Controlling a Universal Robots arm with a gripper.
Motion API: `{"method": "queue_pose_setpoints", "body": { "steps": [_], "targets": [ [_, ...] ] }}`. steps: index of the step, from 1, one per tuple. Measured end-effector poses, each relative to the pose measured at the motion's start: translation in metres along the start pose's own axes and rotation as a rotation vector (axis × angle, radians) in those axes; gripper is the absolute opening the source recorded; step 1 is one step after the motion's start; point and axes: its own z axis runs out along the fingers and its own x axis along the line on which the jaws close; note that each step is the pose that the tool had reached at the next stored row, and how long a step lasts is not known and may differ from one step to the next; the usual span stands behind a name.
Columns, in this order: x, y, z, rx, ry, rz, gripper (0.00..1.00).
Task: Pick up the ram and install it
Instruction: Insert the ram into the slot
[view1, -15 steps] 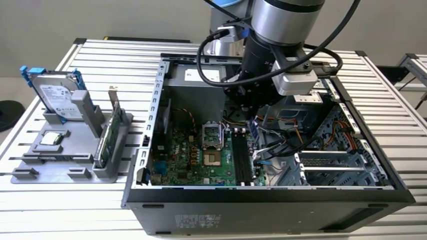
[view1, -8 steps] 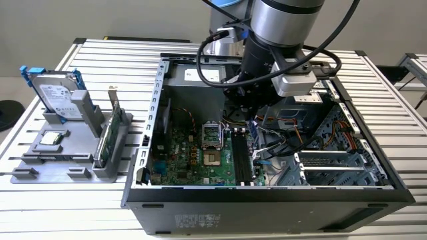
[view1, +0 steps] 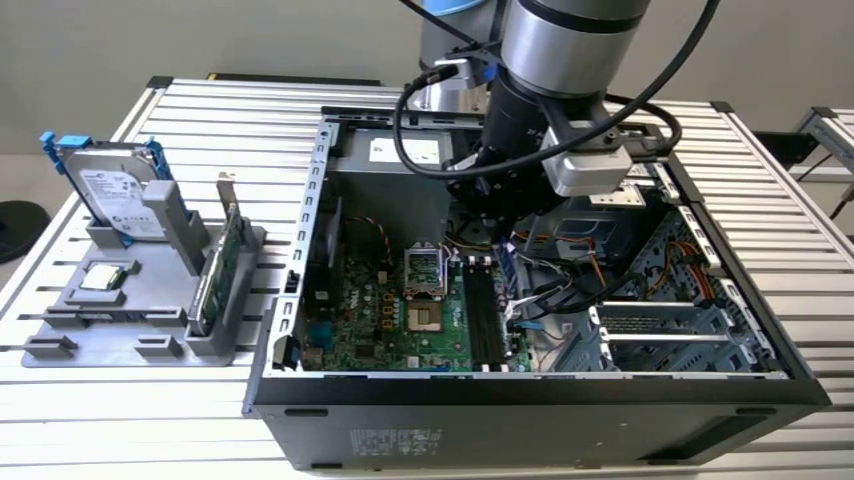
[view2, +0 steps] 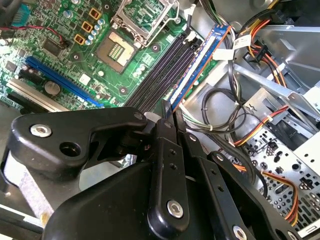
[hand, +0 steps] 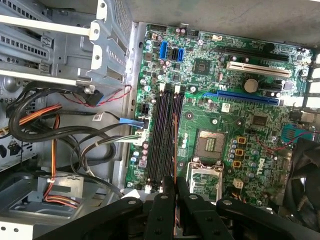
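Observation:
My gripper (view1: 499, 243) reaches down inside the open computer case (view1: 534, 395) and is shut on the ram (view2: 199, 62). The ram is a thin blue stick seen edge-on, with an orange-lit edge, running away from the fingertips (view2: 165, 111). In the first wrist view the ram (hand: 174, 142) shows as a thin line over the black memory slots (hand: 161, 135) of the green motherboard (hand: 220, 107), with the gripper (hand: 174, 184) closed around its near end. In the exterior view the ram (view1: 506, 268) hangs just over the slots (view1: 483, 315). Whether it touches a slot I cannot tell.
The open CPU socket (view1: 423, 272) lies beside the slots. Bundled cables (view1: 567, 285) and the metal drive cage (view1: 674, 335) crowd the exterior view's right of the case. On the exterior view's left, a grey holder (view1: 134, 320) carries a silver hard drive (view1: 114, 190) and a green card (view1: 218, 268).

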Motion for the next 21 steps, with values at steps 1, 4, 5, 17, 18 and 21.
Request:
{"method": "queue_pose_setpoints", "body": {
  "steps": [1, 4, 5, 17, 18, 21],
  "targets": [
    [0.0000, 0.0000, 0.0003, -0.0005, 0.0000, 0.000, 0.00],
    [0.0000, 0.0001, 0.0012, -0.0019, -0.0002, 0.000, 0.00],
    [0.0000, 0.0001, 0.0015, -0.0023, -0.0002, 0.000, 0.00],
    [0.0000, 0.0002, 0.0052, -0.0075, -0.0007, 0.001, 0.00],
    [0.0000, 0.0002, 0.0054, -0.0082, -0.0009, 0.002, 0.00],
    [0.0000, 0.0003, 0.0063, -0.0095, -0.0010, 0.002, 0.00]
  ]
}}
